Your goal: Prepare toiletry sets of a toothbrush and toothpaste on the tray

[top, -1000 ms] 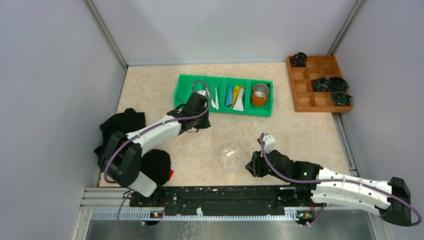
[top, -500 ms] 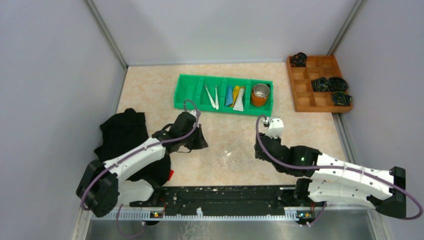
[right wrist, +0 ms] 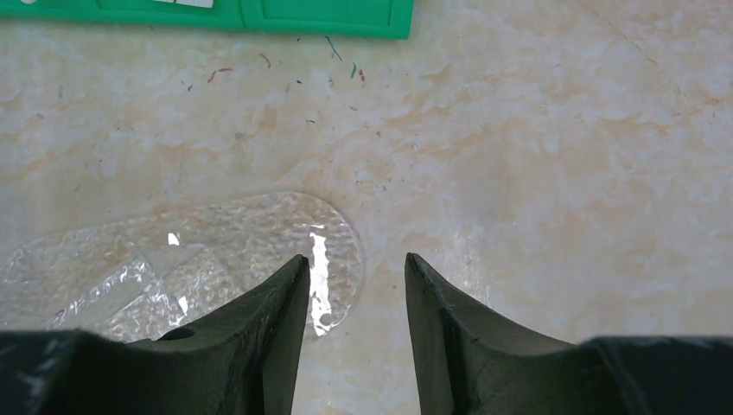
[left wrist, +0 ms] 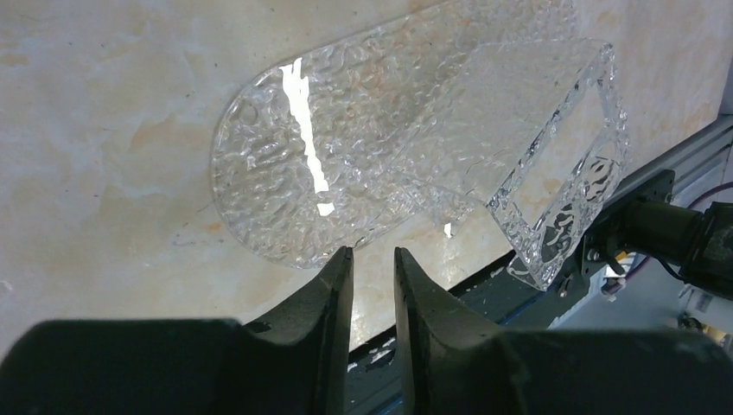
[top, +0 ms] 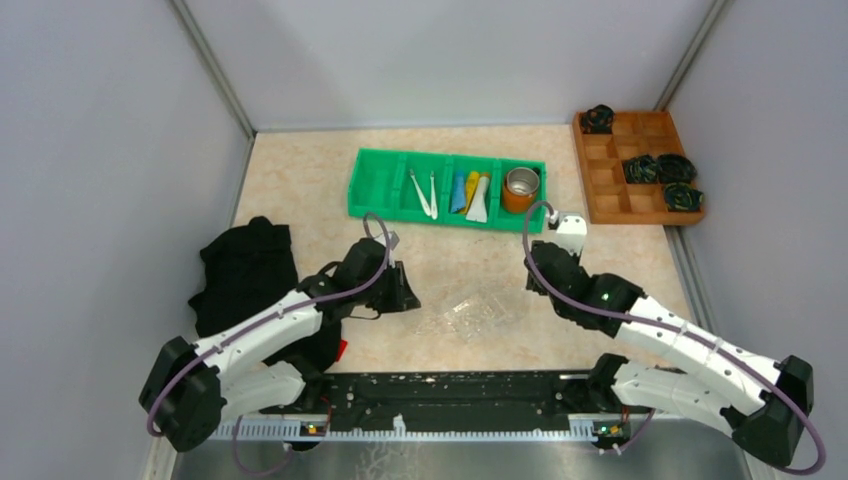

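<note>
the work surface is a beige, marble-patterned tabletop [top: 300,170] with orange-tan veining. it is enclosed on three sides by plain, pale grey panel walls: a back wall [top: 450,60], a left wall [top: 100,150] and a right wall [top: 770,80]. a slanted aluminium corner post [top: 213,68] marks the back-left joint. a second aluminium post [top: 688,55] marks the back-right joint. a black mounting rail [top: 450,385] runs along the near edge of the tabletop. a ribbed aluminium profile [top: 500,428] lies just below it in the top view. lighting is even and diffuse, and shadows are soft. in the right wrist view the tabletop carries small dark specks and fine scratches.
</note>
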`<state>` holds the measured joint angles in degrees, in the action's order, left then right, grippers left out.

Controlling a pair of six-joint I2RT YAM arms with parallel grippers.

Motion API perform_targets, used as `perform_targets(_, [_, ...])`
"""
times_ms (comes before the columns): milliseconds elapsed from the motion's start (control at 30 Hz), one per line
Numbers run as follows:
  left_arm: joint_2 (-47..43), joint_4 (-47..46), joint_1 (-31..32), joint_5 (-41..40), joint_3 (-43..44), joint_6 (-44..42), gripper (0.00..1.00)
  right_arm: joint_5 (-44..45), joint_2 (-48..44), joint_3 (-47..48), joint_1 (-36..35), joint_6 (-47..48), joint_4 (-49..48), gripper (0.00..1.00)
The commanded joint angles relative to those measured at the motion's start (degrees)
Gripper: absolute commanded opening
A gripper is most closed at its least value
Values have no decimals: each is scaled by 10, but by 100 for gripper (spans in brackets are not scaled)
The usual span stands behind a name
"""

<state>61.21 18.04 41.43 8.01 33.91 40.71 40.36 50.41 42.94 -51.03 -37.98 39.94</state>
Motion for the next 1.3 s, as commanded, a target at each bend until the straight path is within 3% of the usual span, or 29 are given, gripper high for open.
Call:
perform_targets(0, [14, -29, 13, 13, -17, 12, 33, -28, 24, -14, 36, 32, -55, 45])
perform_targets(533, [184, -110, 54, 22, 47, 18, 33, -105, 63, -58, 161, 92, -135, 46])
perform_targets(967, [337, -126, 64, 25, 159, 0, 31, -189, 98, -102, 179, 81, -176, 46])
perform_targets(1267, [358, -111, 63, 16, 185, -16, 30, -229, 85, -119, 179, 73, -192, 46])
